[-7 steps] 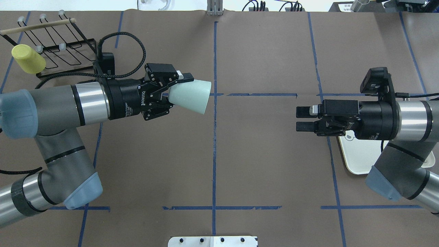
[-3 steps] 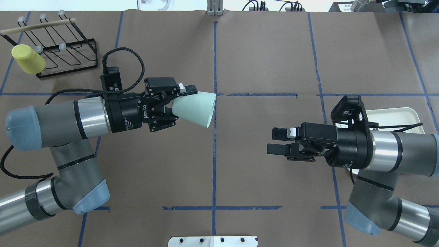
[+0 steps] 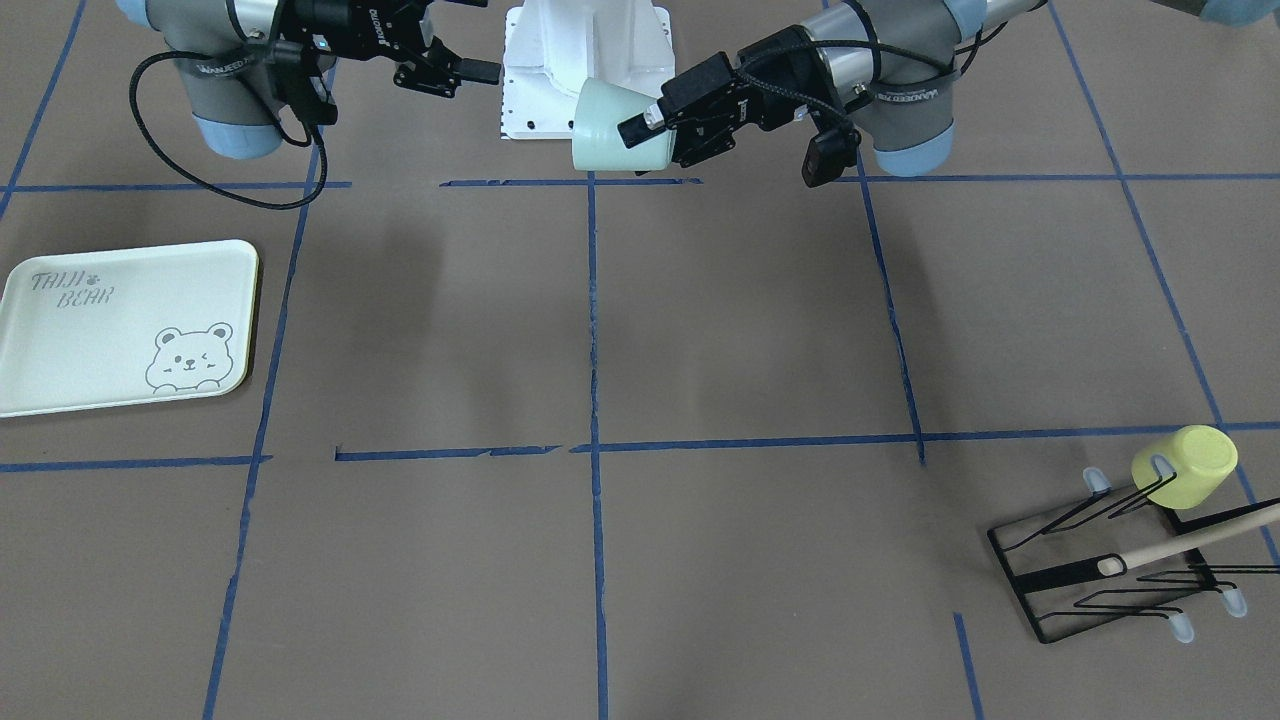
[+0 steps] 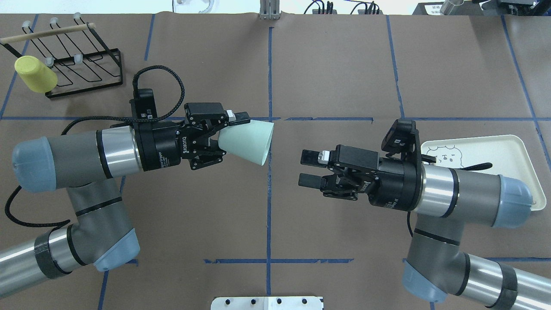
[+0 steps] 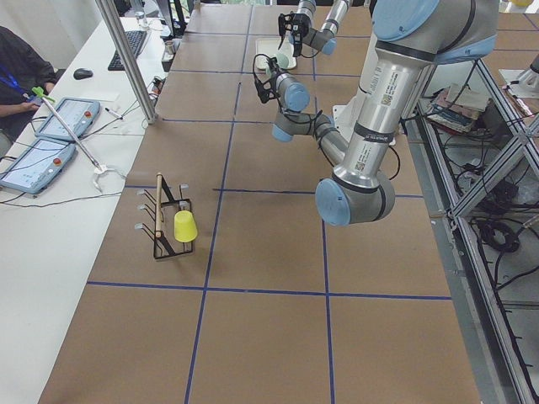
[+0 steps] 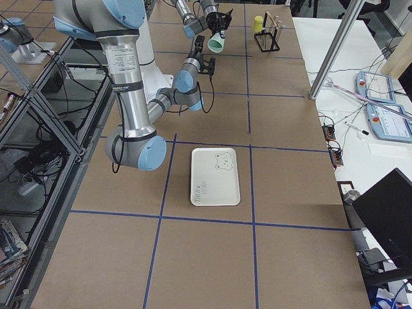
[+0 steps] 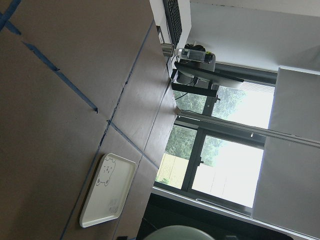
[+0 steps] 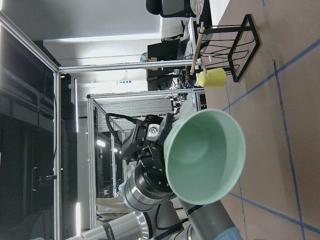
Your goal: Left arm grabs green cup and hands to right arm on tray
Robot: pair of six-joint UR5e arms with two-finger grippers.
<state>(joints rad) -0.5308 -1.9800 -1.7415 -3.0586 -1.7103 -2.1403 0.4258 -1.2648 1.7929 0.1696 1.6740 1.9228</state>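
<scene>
- The pale cream-green rectangular bear tray (image 4: 516,148) lies far on the robot's right.
- The right black two-finger gripper (image 4: 307,168), jaws spread wide, should straddle the cup's wall squarely before closing.
- The left black two-finger gripper (image 4: 230,135) clamps the small mint-green plastic cup (image 4: 252,140) aloft at mid-table, with its mouth facing right.

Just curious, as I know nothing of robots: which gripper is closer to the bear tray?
The right. The right gripper, open, is short of the tray, on its half of the table; the left gripper, shut on the green cup, is beyond the centre line.
</scene>
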